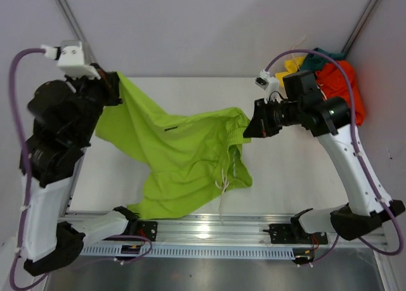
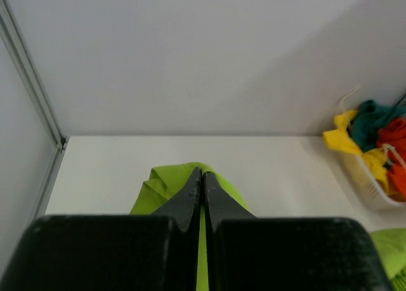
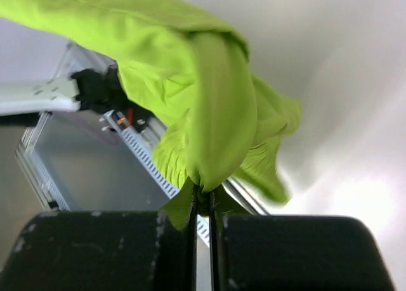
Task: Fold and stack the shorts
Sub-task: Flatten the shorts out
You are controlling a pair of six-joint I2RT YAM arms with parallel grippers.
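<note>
White tabletop (image 1: 298, 183) partly under lime green shorts (image 1: 184, 151), basket (image 2: 371, 193) cut off.

White table (image 1: 285, 183), matte, evenly lit. Pale grey walls (image 1: 209, 25) on three sides; slim metal struts (image 1: 67, 12) at back corners. Silver rail (image 1: 209, 231) along near edge. White mesh basket (image 2: 368, 189) far right corner.

Left arm (image 1: 41, 208) and right arm (image 1: 352, 161) alike: white lower links, chunky black joints, a lilac cable (image 1: 311, 51) looping along each. White camera housings (image 1: 71, 56) top the wrists. Each end effector (image 2: 202, 172) has flat black fingers (image 2: 188, 199).
</note>
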